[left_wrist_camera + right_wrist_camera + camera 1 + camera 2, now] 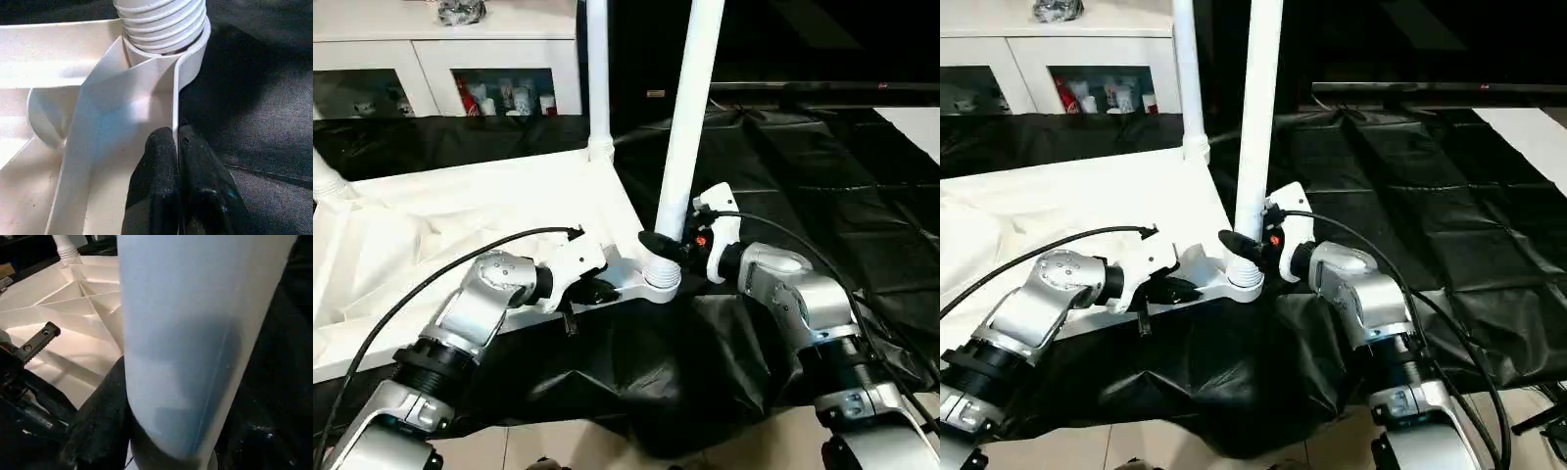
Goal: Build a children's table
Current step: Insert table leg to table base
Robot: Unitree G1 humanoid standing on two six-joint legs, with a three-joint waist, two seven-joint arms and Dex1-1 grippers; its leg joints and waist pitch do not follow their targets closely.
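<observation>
Left wrist view: left gripper (177,147) pinched on tabletop (98,112) rim beside corner socket (193,58); right gripper (674,250) clasping upright leg (690,117).

A black plastic sheet (822,166) covers the work surface across the middle and right of the frame, wrinkled and hanging in folds over the front edge at lower centre. At the upper left stands a white cabinet (431,54) with glass doors; behind the glass sit small bottles or jars (504,98), perhaps toiletries. On the cabinet top lies a crumpled silvery object (462,12). Pale floor tiles (558,446) show along the bottom edge.
</observation>
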